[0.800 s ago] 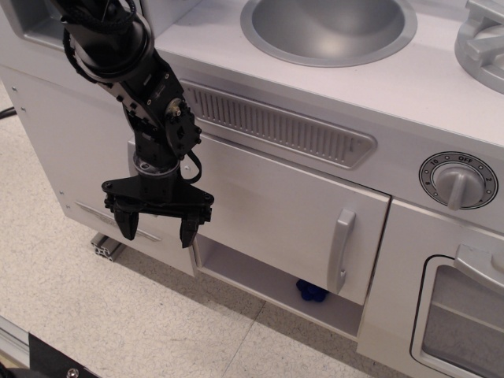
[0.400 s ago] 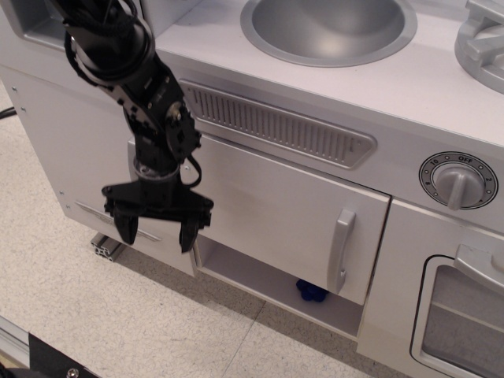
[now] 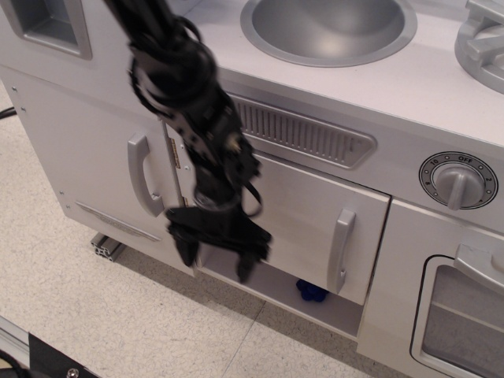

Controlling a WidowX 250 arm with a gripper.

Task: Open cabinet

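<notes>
The cabinet's wide light-grey door (image 3: 315, 209) sits below the sink, closed, with its short curved grey handle (image 3: 340, 250) near the right edge. The white shelf (image 3: 272, 285) shows below the door. My black gripper (image 3: 217, 252) hangs in front of the door's lower left corner, fingers pointing down and spread open, holding nothing. It is well left of the handle. The arm crosses the door's left part but leaves its hinges in view.
A taller narrow door with a longer grey handle (image 3: 142, 175) stands to the left. A blue object (image 3: 312, 292) lies on the shelf. A timer knob (image 3: 457, 180) and the windowed oven door (image 3: 461, 315) are to the right. The sink bowl (image 3: 327, 27) is above.
My gripper has moved right and slightly down, from in front of the narrow left door to the cabinet door's lower left corner. It stays open. The long left handle is now uncovered.
</notes>
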